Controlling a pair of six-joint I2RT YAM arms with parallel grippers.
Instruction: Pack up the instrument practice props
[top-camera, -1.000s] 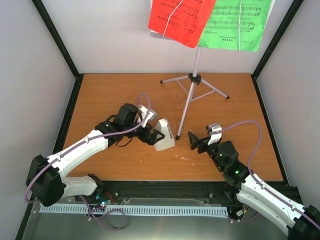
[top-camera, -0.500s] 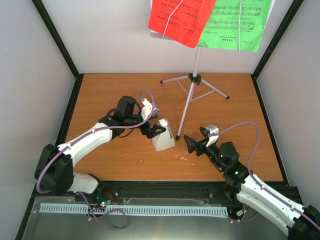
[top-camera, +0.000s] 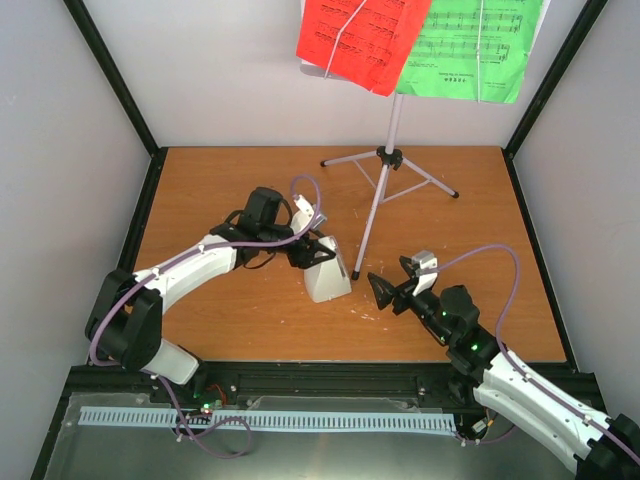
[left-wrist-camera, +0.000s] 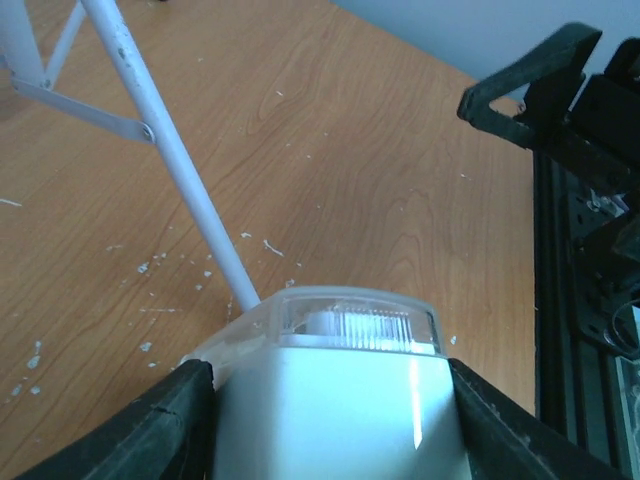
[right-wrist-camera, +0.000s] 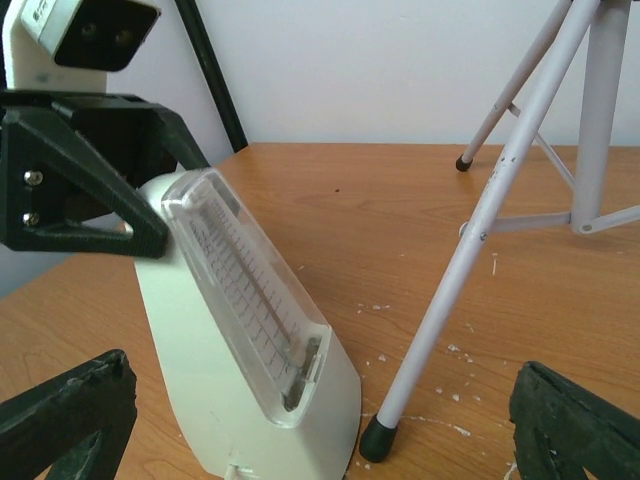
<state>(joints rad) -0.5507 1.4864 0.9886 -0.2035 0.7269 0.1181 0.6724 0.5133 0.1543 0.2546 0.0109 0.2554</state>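
A small white pyramid-shaped metronome (top-camera: 327, 276) stands upright on the wooden table beside the front foot of the music stand (top-camera: 386, 170). My left gripper (top-camera: 312, 250) is closing on the metronome's top, a black finger (left-wrist-camera: 180, 410) to each side of its body (left-wrist-camera: 340, 410). The right wrist view shows that gripper's finger (right-wrist-camera: 95, 205) on the metronome (right-wrist-camera: 250, 350). My right gripper (top-camera: 385, 290) hovers open just right of the stand's foot (right-wrist-camera: 376, 440), holding nothing. Red (top-camera: 360, 40) and green (top-camera: 470, 50) sheet-music pages sit on the stand's desk.
The silver tripod legs (top-camera: 425, 182) spread across the back of the table, one leg (left-wrist-camera: 170, 160) slanting down right next to the metronome. Black frame posts (top-camera: 125, 110) and pale walls close in the sides. White flecks (left-wrist-camera: 150, 270) dot the wood.
My left gripper slid right over the metronome's top and began closing from wide open onto it. The right gripper crept slightly left.
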